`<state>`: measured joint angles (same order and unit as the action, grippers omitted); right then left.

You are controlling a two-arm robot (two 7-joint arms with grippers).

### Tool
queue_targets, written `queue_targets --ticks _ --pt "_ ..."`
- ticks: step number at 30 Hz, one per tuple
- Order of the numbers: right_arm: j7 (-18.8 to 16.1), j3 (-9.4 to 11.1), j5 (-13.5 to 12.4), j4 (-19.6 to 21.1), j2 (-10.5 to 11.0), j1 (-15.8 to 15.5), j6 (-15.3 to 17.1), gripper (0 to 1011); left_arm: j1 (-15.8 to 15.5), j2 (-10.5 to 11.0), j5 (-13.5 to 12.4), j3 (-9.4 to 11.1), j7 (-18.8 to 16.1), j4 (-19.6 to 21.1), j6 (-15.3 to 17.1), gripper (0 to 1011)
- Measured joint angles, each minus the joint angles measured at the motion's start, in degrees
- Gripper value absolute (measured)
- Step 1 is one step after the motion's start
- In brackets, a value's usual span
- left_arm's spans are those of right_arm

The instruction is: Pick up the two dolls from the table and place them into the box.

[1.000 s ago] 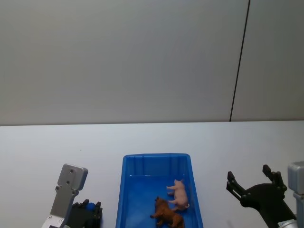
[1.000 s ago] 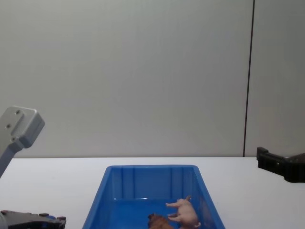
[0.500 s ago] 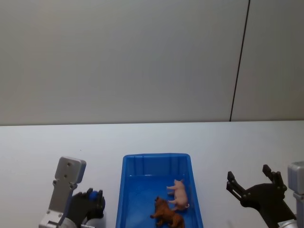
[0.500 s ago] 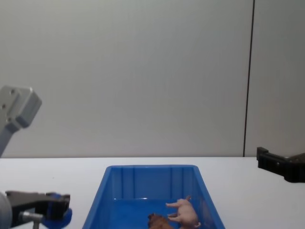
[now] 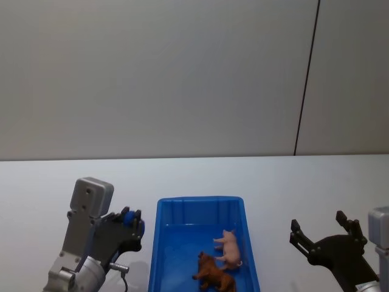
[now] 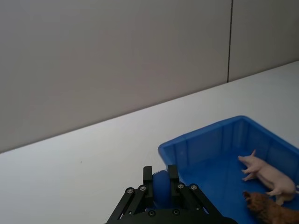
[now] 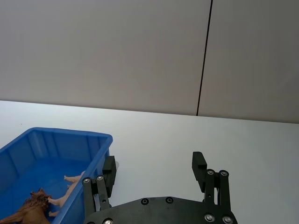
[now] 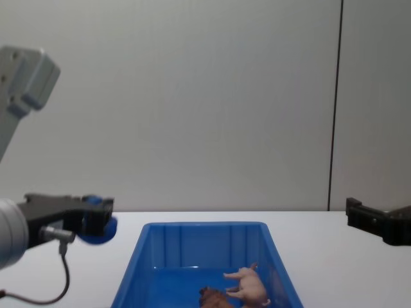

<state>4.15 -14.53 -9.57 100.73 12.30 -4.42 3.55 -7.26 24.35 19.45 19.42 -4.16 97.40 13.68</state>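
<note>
Both dolls, the pig (image 5: 230, 247) and lion (image 5: 214, 277), lie inside the box (image 5: 163, 243), looking light, rigid and slick, best pinched across the torso; the left gripper (image 5: 129, 225) clenches a blue object (image 8: 96, 230), the right gripper (image 5: 327, 236) is spread.

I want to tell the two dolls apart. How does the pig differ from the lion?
The pig is pale pink and smooth; the lion is brown with a shaggy mane. In the head view the pig lies farther from the robot and nearer the box's right wall, while the lion lies nearer the robot. Both are small animal figurines inside the blue box, and no hand holds either.
</note>
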Motion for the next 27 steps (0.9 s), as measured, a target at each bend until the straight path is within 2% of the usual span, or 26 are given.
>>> queue_targets --ticks 13,23,24,27 --pt "0.0 0.0 0.0 0.0 0.0 0.0 0.0 1001 -1.5 -0.5 -0.9 0.0 8.6 0.7 -4.8 199" --pt "0.0 0.0 0.0 0.0 0.0 0.0 0.0 1001 -3.0 -1.4 0.6 0.4 16.7 -0.9 -7.4 487" --pt "0.0 0.0 0.0 0.0 0.0 0.0 0.0 1001 -3.2 -1.6 0.9 0.5 18.0 -1.2 -7.8 548" --pt "0.0 0.0 0.0 0.0 0.0 0.0 0.0 1001 -3.6 -2.0 1.3 0.7 19.6 -1.7 -8.3 632"
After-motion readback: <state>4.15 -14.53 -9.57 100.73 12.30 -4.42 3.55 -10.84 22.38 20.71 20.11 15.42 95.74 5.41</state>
